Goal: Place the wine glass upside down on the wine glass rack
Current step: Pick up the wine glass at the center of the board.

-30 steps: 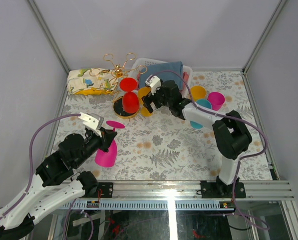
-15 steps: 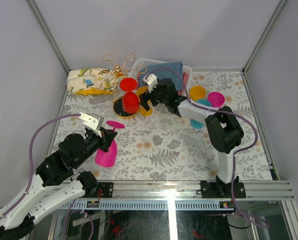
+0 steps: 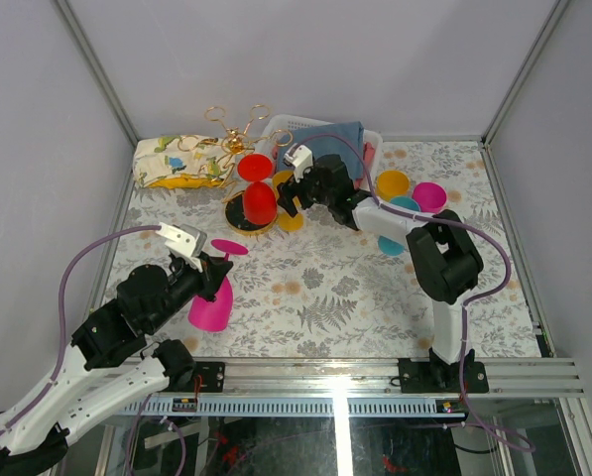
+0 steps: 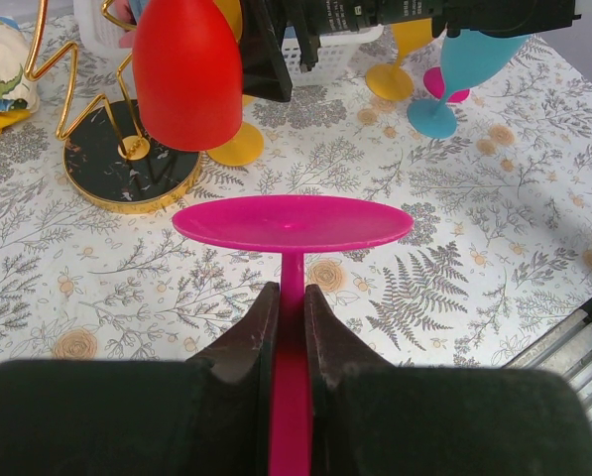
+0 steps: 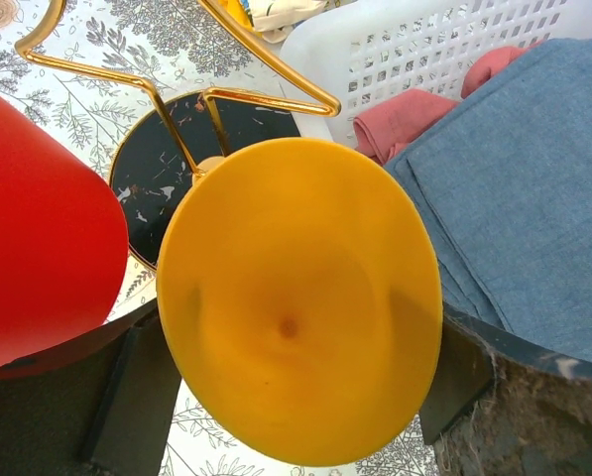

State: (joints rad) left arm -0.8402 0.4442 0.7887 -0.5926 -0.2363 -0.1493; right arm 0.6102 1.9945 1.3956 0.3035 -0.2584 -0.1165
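So the red glass hangs on the rack far left, right end effector straddles the yellow glass beside it, grip unclear, left end effector pinches the pink glass, unhung

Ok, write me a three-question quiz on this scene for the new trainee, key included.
1. Pick one: the left gripper holds A) nothing, B) the pink wine glass by its stem, C) a spoon.
2. True or false: the white basket is empty.
3. Fill in: the right gripper has its fingers on either side of the ___ wine glass.
Key: 1 B. 2 False: a blue cloth lies in the white basket. 3 Yellow: the yellow wine glass sits between them.
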